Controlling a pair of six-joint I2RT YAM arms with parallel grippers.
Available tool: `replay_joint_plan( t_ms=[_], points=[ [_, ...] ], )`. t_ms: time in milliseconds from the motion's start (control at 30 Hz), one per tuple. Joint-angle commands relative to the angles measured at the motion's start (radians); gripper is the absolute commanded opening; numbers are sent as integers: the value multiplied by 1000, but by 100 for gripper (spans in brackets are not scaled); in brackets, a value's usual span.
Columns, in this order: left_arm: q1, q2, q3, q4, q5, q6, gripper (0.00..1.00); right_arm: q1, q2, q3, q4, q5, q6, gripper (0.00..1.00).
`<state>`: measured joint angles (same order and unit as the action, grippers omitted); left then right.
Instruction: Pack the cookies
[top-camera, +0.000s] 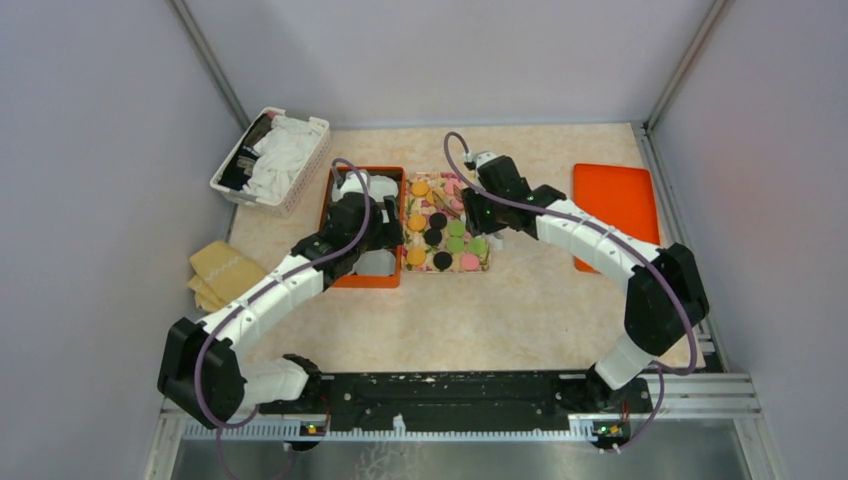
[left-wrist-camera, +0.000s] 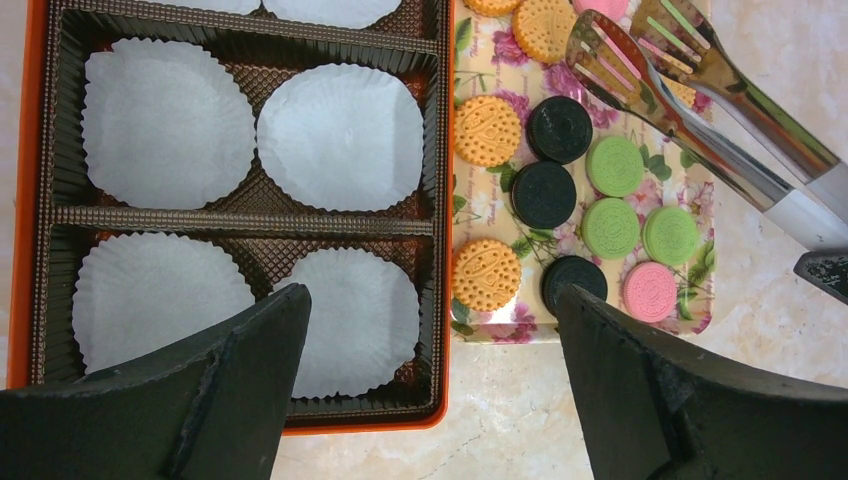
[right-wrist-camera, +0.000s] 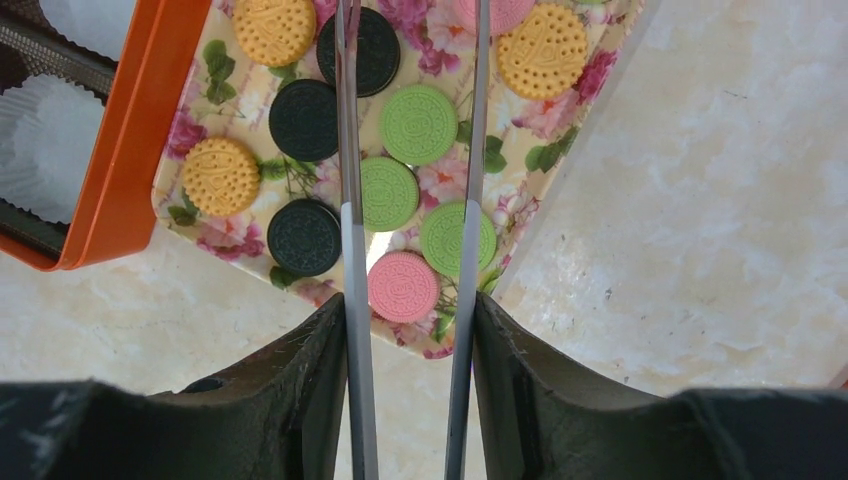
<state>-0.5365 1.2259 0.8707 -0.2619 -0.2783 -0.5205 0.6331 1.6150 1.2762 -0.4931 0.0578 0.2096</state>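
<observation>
No cookies (right-wrist-camera: 418, 125) seen in box (left-wrist-camera: 20, 200); pick-up in hand.
Tongs (right-wrist-camera: 350, 260) pinched in right claw (right-wrist-camera: 410, 310) over tray (right-wrist-camera: 520, 205); left claw (left-wrist-camera: 430, 295) spread above box. Next called for nipping one.

We see a beige marbled table (top-camera: 480, 320). Pale walls (top-camera: 450, 50) enclose three sides; metal posts (top-camera: 208, 55) rise at its far corners.

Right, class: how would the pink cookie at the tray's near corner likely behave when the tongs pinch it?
Probably rigid: the pink cookie is a flat embossed disc. It lies flat on the floral tray, so the smooth metal tongs may slip on its rim. Dropped on edge, it might roll.
</observation>
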Motion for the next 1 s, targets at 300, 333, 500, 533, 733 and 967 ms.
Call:
replay_joint_plan(
  t_ms=[300, 333, 500, 533, 733, 967],
  points=[
    [3, -34, 24, 11, -13, 10, 99, 8, 97, 112, 51, -18, -4, 44],
    [3, -35, 23, 11, -18, 11, 99, 11, 105, 119, 50, -17, -4, 44],
    [3, -43, 16, 11, -32, 11, 99, 21, 153, 157, 39, -7, -1, 44],
    [3, -45, 15, 12, -33, 11, 99, 21, 160, 164, 35, -8, 0, 44],
    [3, -45, 8, 16, -42, 10, 99, 29, 198, 201, 11, -2, 5, 44],
    [3, -46, 5, 13, -50, 5, 99, 40, 222, 227, -61, 92, 10, 14]
  ],
)
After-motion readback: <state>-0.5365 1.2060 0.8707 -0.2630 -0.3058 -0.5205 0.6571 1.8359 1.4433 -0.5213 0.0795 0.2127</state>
